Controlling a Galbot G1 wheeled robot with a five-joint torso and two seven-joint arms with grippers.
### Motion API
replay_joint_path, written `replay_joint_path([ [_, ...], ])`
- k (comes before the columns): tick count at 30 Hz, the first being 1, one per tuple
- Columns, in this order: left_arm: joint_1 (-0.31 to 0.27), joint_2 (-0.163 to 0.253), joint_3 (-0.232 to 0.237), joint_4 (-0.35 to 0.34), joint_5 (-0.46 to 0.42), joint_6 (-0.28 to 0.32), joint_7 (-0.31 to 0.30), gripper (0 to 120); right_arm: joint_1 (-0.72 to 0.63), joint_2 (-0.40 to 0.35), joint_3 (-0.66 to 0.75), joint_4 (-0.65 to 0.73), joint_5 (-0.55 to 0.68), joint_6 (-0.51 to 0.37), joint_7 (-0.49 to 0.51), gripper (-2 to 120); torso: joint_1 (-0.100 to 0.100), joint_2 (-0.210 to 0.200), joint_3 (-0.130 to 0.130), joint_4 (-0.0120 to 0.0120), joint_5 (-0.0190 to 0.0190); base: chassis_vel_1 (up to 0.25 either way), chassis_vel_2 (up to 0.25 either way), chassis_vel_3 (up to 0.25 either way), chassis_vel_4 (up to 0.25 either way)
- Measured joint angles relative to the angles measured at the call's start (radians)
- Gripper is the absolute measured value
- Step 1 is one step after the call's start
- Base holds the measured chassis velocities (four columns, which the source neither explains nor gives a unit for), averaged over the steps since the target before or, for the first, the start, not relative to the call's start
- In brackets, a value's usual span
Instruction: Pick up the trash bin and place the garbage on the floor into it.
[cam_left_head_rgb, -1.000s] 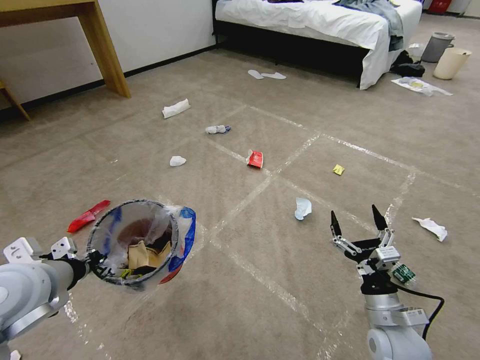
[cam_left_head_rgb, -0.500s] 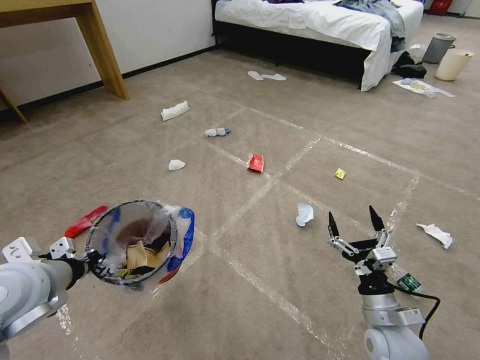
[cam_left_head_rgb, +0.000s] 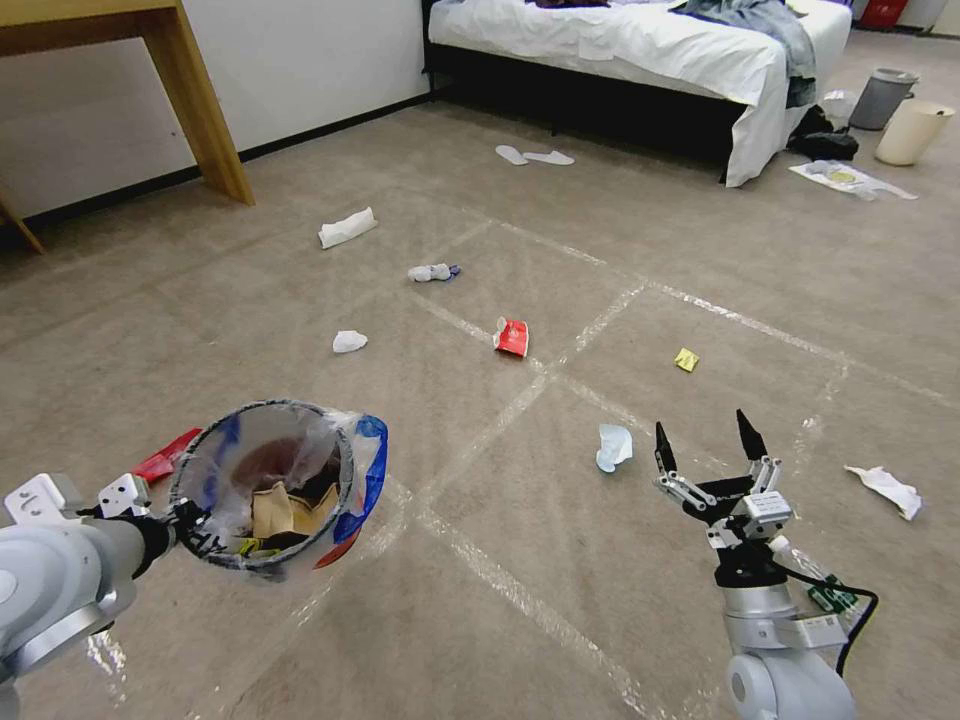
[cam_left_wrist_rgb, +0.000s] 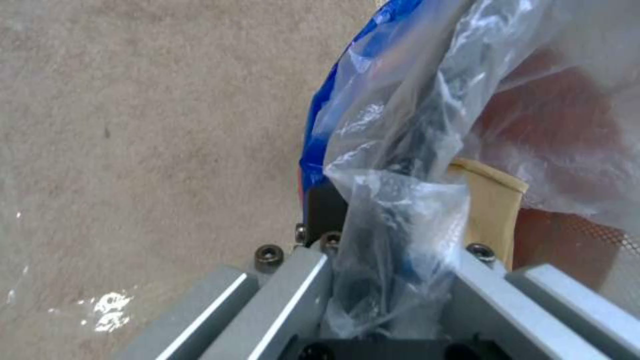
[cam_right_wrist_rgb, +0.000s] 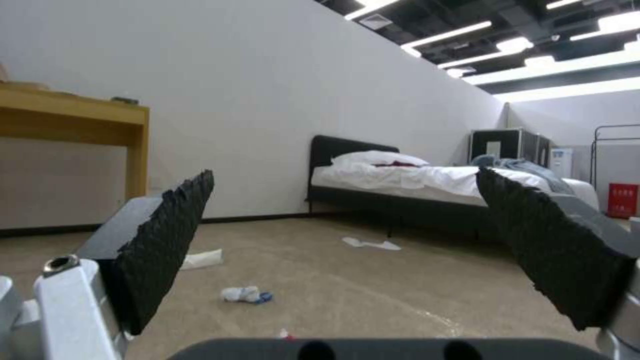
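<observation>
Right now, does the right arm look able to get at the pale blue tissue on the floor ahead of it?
Probably yes. The right hand is open and empty, and the tissue lies on bare carpet just ahead to its left with nothing between them. The left hand holds the bin well off to the side.
</observation>
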Motion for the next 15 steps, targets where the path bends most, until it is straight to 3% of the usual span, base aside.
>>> replay_joint_path([
  [15, 0.005, -0.008, -0.001, -0.004, 0.006, -0.001, -0.001, 0, 0.005, -0.001, -0.01, -0.008, -0.006, 0.002, 0.004, 100, 0.0, 0.0, 0.0, 0.0, 0.0, -0.08, 0.089, 0.089, -0.082],
])
